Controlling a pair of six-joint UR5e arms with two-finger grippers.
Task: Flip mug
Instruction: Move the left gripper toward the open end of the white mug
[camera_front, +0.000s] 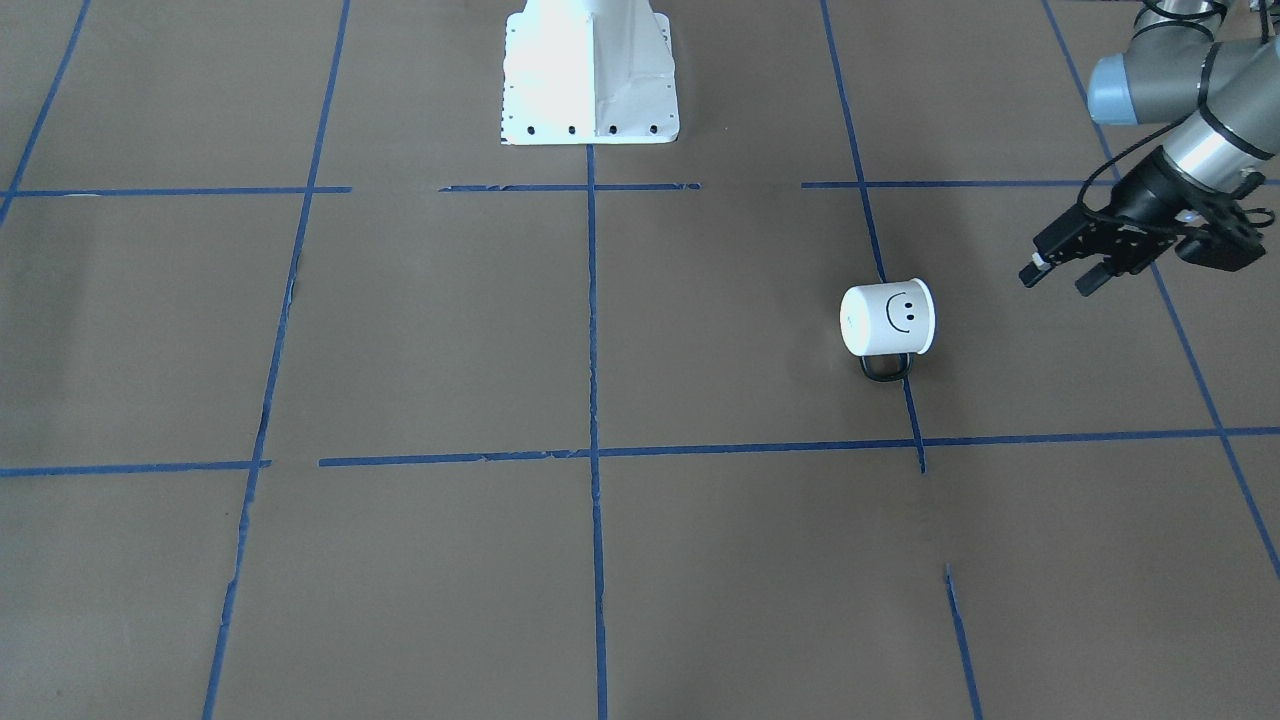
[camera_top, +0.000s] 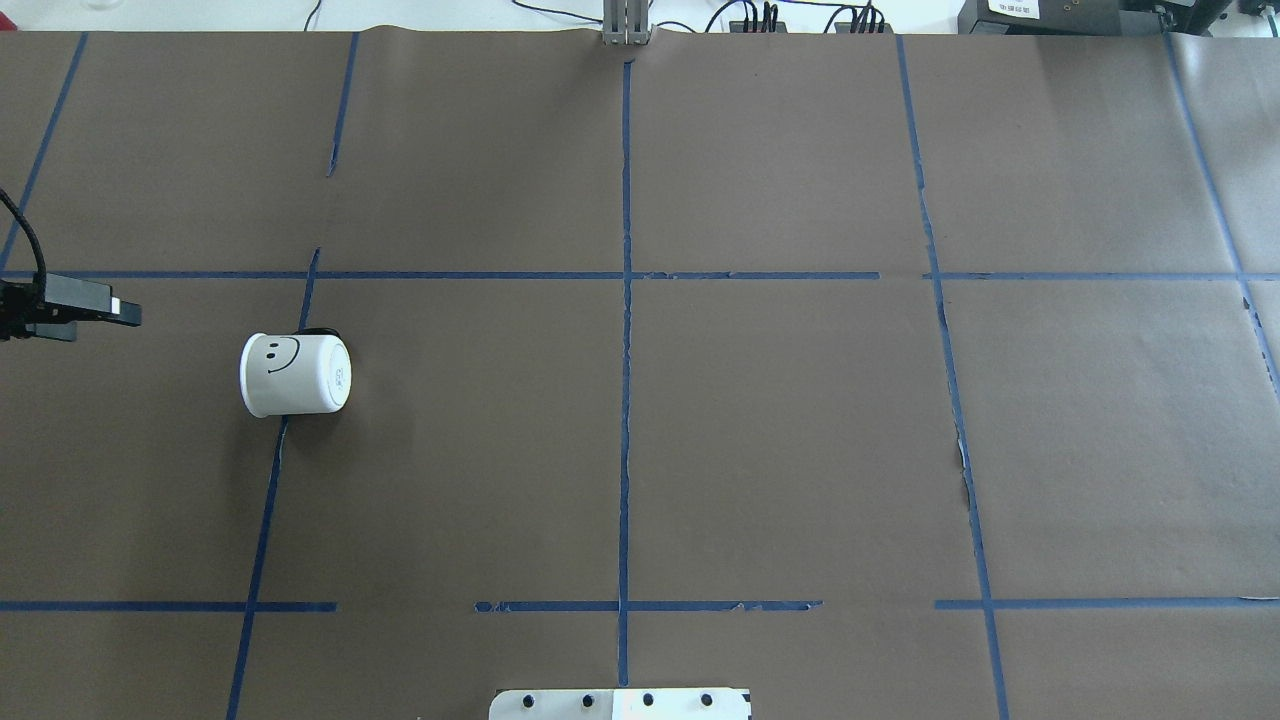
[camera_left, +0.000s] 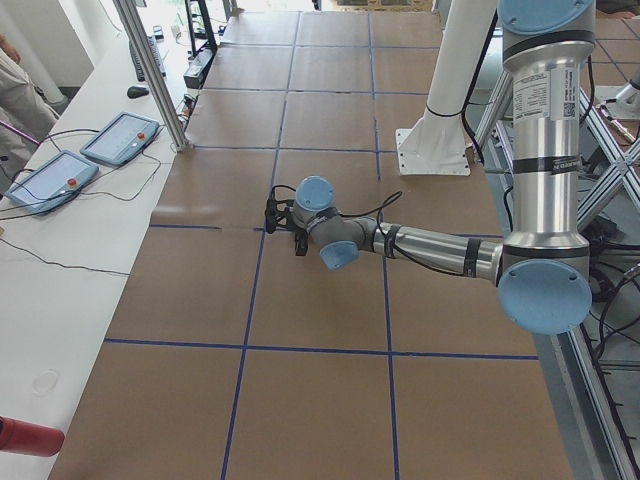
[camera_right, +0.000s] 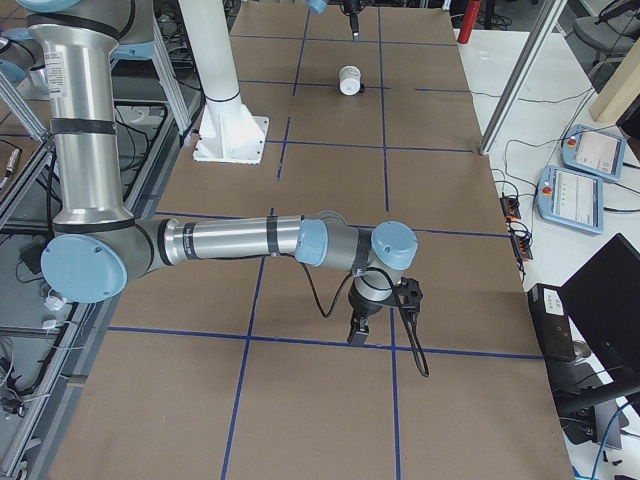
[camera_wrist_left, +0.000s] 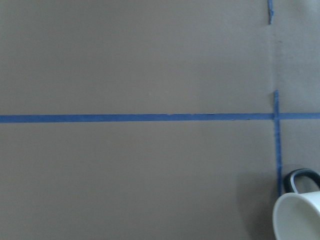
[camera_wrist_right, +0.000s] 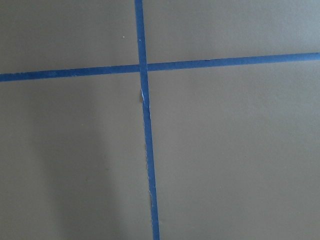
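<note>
The jaws of the left gripper (camera_front: 1058, 279) are held apart and empty, near but clear of the small white cylindrical mug (camera_front: 888, 318) with a black smiley face and black loop handle. The mug is laid on its side on the brown paper-covered table (camera_front: 400, 330), in the robot's left half. The right gripper (camera_right: 358, 330) jaws are open. No grasp is made; the whole flip is judged outstanding. The long axis is level, mouth toward the left gripper, base toward the table centre.
</note>
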